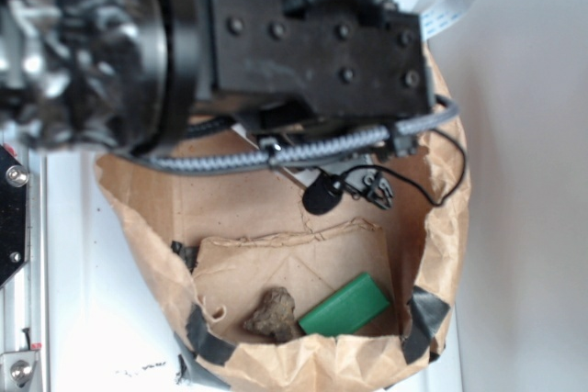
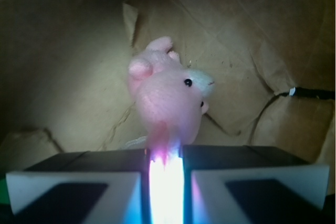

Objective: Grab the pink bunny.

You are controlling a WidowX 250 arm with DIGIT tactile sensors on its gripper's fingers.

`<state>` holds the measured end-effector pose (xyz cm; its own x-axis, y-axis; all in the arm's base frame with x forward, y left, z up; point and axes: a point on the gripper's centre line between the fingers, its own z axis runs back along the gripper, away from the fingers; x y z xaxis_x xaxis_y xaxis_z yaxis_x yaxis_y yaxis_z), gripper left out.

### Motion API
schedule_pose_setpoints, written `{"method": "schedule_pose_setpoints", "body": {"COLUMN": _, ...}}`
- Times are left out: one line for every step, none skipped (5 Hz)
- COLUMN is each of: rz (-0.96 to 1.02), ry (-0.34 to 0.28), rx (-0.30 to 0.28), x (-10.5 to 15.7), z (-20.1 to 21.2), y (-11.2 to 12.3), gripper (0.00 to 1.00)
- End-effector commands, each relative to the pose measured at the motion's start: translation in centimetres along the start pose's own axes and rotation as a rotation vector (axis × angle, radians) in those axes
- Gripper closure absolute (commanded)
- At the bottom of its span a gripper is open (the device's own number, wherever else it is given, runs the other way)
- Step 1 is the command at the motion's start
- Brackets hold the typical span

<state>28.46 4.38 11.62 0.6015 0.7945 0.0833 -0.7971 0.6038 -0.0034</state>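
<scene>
Wrist view: claw (image 2: 165,174) nearly closed, pinching the pink bunny's (image 2: 169,95) ears between its fingers (image 2: 79,190). Bunny just beyond, white face right, against brown paper bag (image 2: 252,35). Exterior view: arm (image 1: 276,34) over bag, green block (image 1: 344,308) and brown lump (image 1: 272,315) near edge.

The pink bunny (image 2: 170,100) is soft, fuzzy plush with a matt nap, its snout a paler cloth and its eye a glossy black bead. The brown bag (image 1: 276,254) around it is crumpled kraft paper — dull, creased, rough at the torn rim — patched with strips of black tape (image 1: 207,337) that carry a slight sheen. The green block (image 1: 344,308) looks smooth and plastic-like with a low shine, while the brown lump (image 1: 272,315) is coarse and matt. The robot arm (image 1: 303,34) is black, matt and bolted — its cable (image 1: 303,149) wears a woven grey sleeve.
</scene>
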Motion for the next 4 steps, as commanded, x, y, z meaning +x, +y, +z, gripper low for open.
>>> {"method": "schedule_pose_setpoints", "body": {"rz": -0.049, "ry": -0.047, "rx": -0.078, "x": 1.3, "z": 5.3, "y": 2.2, "gripper": 1.00}}
{"method": "schedule_pose_setpoints", "body": {"rz": -0.240, "ry": -0.103, "rx": -0.100, "x": 1.1, "z": 7.1, "y": 0.7, "gripper": 1.00}}
{"method": "schedule_pose_setpoints", "body": {"rz": -0.481, "ry": -0.231, "rx": -0.188, "x": 0.9, "z": 8.2, "y": 0.3, "gripper": 1.00}}
{"method": "schedule_pose_setpoints", "body": {"rz": -0.725, "ry": -0.335, "rx": -0.256, "x": 0.4, "z": 9.7, "y": 0.6, "gripper": 1.00}}
